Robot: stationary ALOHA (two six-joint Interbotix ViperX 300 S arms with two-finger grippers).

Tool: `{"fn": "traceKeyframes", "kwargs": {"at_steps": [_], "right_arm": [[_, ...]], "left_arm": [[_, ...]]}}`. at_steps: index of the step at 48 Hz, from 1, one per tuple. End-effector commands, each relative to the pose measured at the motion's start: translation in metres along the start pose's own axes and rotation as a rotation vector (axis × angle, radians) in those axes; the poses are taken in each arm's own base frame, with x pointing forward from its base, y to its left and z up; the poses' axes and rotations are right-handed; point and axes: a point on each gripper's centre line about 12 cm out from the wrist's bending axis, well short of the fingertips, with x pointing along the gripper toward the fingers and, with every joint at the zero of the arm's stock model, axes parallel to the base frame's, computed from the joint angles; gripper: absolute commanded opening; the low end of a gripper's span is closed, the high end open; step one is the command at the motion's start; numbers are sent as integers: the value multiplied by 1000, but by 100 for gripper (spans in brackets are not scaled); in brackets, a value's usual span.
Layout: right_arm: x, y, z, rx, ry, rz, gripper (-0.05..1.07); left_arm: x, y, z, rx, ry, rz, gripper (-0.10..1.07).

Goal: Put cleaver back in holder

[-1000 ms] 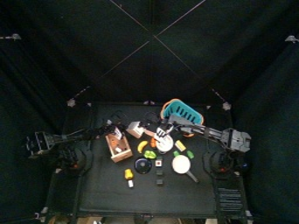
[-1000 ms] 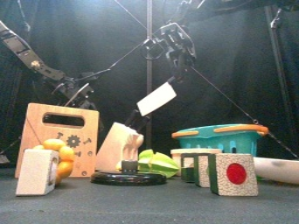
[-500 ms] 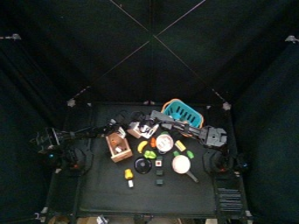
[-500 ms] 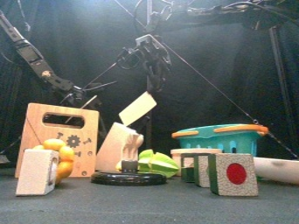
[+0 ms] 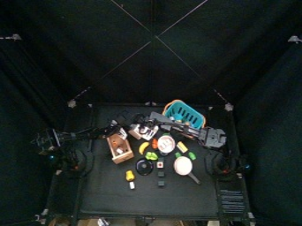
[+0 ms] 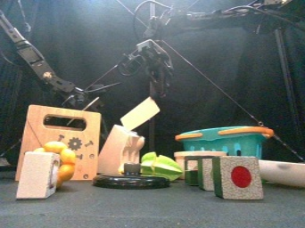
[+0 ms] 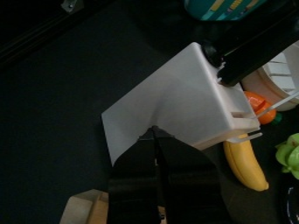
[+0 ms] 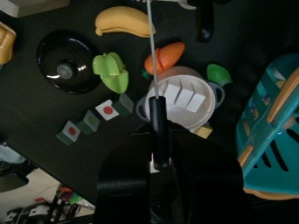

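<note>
My right gripper (image 5: 145, 130) is shut on the black handle of the cleaver (image 6: 141, 112). It holds the white blade tilted in the air, just right of the holder (image 5: 118, 146), the pale wooden wedge near the table's middle. In the front view the holder (image 6: 124, 146) stands just left of the middle, and the blade hangs up and to its right. The left wrist view shows the holder broadside. In the right wrist view the cleaver (image 8: 149, 52) is edge-on. My left gripper (image 5: 104, 133) is shut and empty, just left of the holder.
The holder (image 6: 123, 150) and a black lid (image 6: 131, 181) sit below the blade. A teal basket (image 5: 183, 112) stands at the back right, with a white bowl (image 5: 183, 165) in front of it. Toy foods and small blocks (image 6: 238, 176) crowd the middle.
Over the last second my right arm carried the cleaver left and lower, towards the holder. My left arm barely moved. Little has moved in the last half second.
</note>
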Motion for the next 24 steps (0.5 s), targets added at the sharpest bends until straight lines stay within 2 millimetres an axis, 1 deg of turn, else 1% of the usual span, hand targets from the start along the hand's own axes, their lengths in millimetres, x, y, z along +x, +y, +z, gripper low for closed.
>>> {"fn": "traceKeyframes", "kwargs": {"at_steps": [1, 9, 18, 24], "right_arm": [[-24, -3, -4, 3, -58, 10, 47], [-24, -3, -4, 3, -58, 10, 47], [-25, -2, 10, 4, -77, 23, 47], [-21, -1, 9, 5, -50, 31, 47]], "left_arm": [[0, -1, 7, -2, -21, -4, 26], [1, -2, 8, -3, -22, -5, 26], [1, -3, 8, -2, -22, -6, 26], [1, -3, 8, 0, -24, -7, 26]]}}
